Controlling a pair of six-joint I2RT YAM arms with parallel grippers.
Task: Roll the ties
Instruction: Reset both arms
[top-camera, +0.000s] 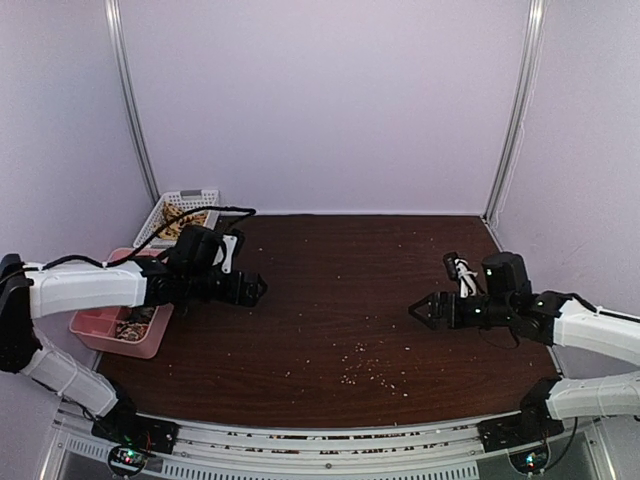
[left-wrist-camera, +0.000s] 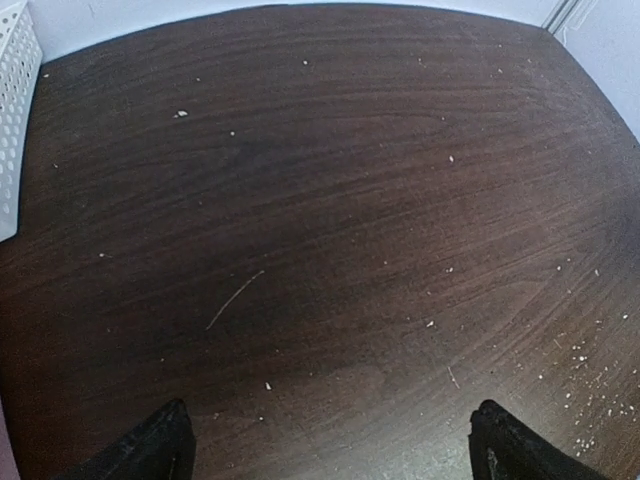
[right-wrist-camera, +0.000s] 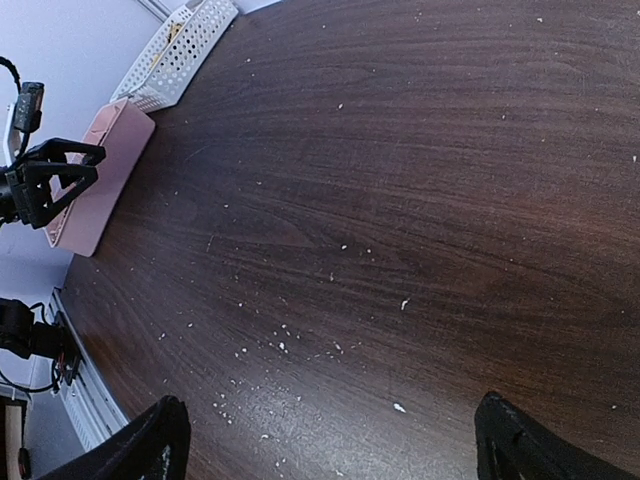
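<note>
Room: we saw pale lilac walls (top-camera: 320, 100) closing in the far side and both flanks, with slim metal posts (top-camera: 128, 100) rising at the far corners.
Surface: a dark brown wood-grain table (top-camera: 330, 265) filled the floor of the cell, and both wrist views showed its grain in long curves.
Crumbs: tiny pale crumbs (top-camera: 372, 372) lay scattered over the wood, thickest toward the near middle.
White basket: a perforated white basket (top-camera: 190, 193) sat in the far left corner, close to the wall.
Pink tray: a pink tray (top-camera: 95, 322) sat at the left edge, just nearer than the basket.
Ties: we found the ties (top-camera: 186, 222) as tan patterned fabric inside the white basket. More brownish patterned fabric lay in the near end of the pink tray, too small for us to tell apart.
Left gripper: the left gripper (top-camera: 258, 290) hung above the left part of the table beside the pink tray. Its fingers were spread wide, with only bare wood showing between them.
Right gripper: the right gripper (top-camera: 416, 311) hung above the right part, pointing toward the middle and well apart from the other. Its fingers were equally wide and closed on nothing.
</note>
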